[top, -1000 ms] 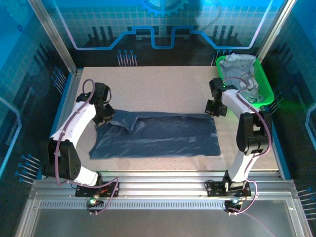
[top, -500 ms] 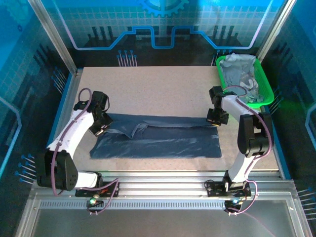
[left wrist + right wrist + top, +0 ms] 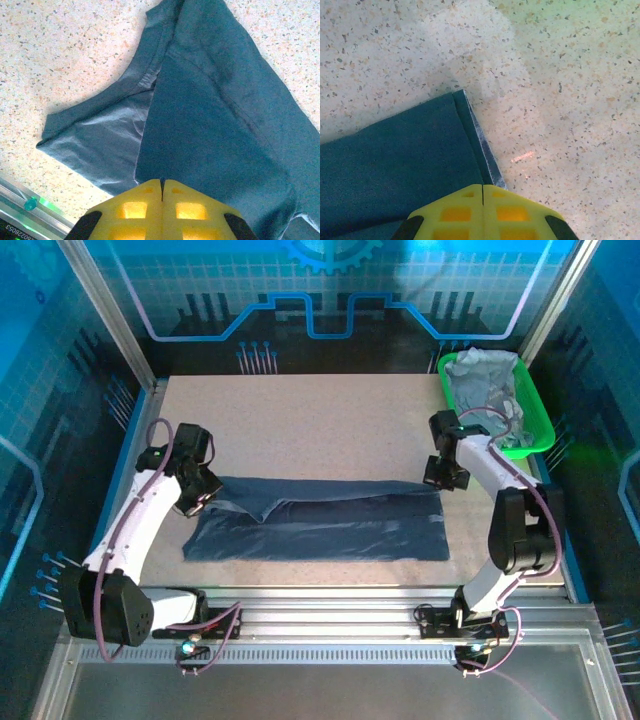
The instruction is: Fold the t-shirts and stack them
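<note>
Across the middle of the speckled table (image 3: 330,420), from nine to three o'clock, we see the plain dark slate-blue cloth t-shirt (image 3: 320,530) lying as a long flat band, its far part doubled over. At its ten o'clock corner our left gripper (image 3: 197,502) is clenched on the cloth. At the two o'clock corner our right gripper (image 3: 443,480) pinches the hem likewise, and both wrist views show the yellow fingers (image 3: 145,200) pressed together. We judge the lengthwise fold under way, with the cross folds not yet made. Paler grey-blue shirts (image 3: 485,380) sit crumpled in the bright green plastic tray (image 3: 538,405) at one o'clock, unfolded; no stack exists yet.
</note>
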